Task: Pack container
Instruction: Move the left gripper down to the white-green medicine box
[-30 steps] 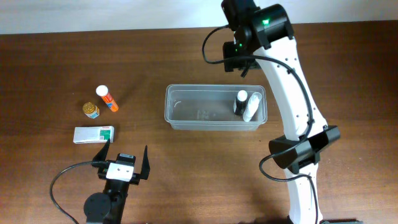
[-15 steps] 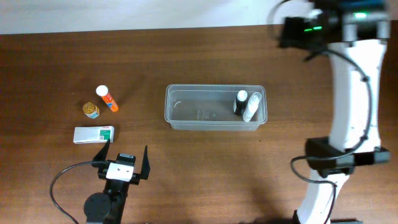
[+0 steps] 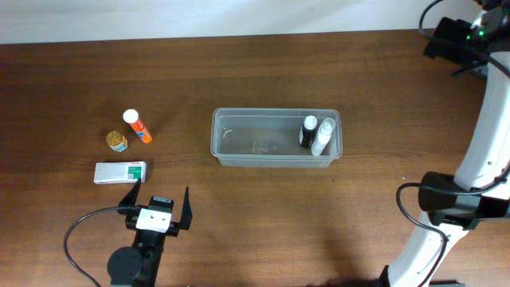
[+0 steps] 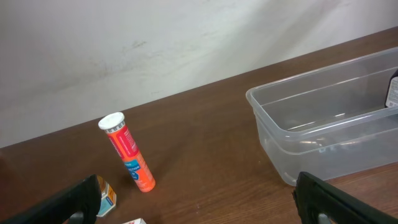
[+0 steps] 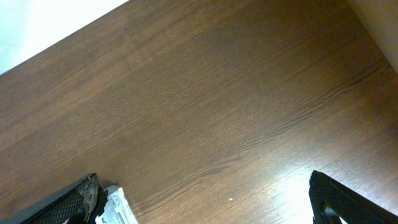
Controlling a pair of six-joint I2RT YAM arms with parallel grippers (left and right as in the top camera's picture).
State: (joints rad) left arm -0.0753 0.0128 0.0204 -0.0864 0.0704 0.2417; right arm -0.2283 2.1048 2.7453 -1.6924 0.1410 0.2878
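**Container mid-tabletop, both jaws spread and empty**

The container [image 3: 276, 137] sits at the middle of the tabletop [image 3: 239, 64]. A black bottle [image 3: 307, 132] and a white bottle [image 3: 322, 135] stand side by side at its right end. Well to its left lie an orange tube [image 3: 137, 126], a small jar [image 3: 117, 141] and a box [image 3: 119, 172]. The left jaws gape wide near the box, holding nothing. The right jaws, over bare wood at the far right corner, are also wide apart.

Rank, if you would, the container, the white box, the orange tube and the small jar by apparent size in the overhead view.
Largest to smallest:
1. container
2. white box
3. orange tube
4. small jar
None look alike in size.
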